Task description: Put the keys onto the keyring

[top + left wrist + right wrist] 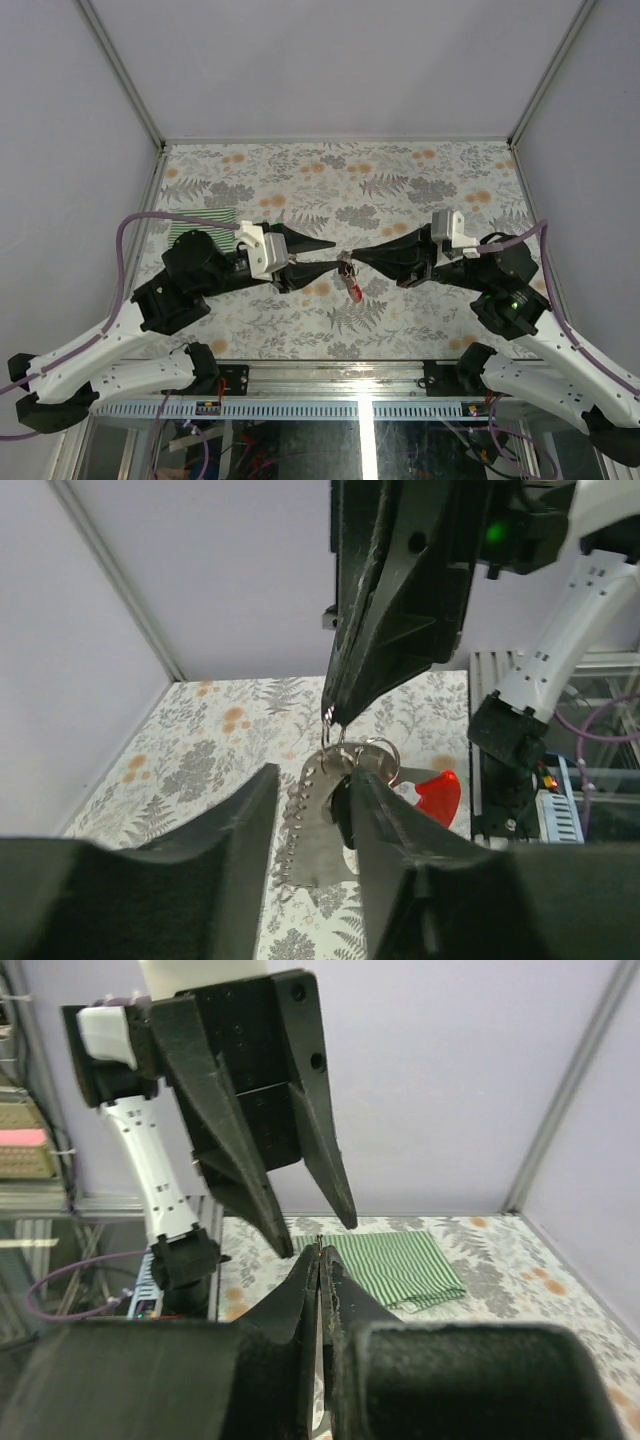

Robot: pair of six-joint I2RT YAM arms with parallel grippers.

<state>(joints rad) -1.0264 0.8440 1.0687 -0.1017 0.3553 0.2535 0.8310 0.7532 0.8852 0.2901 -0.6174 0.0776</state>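
Left gripper (338, 254) stood half-open, one fingertip just short of the hanging keys (312, 830), apparently not squeezing. Right gripper (353, 257), pinched shut on the keyring (380, 742), was tip to tip opposite; keys dangled blade-down straight between both arms, equally near.

Soft, even light, with faint shadows on the desk (400, 170). Each wrist view blurs its own near fingers: left pincer (315, 775), right pincer (318, 1255).
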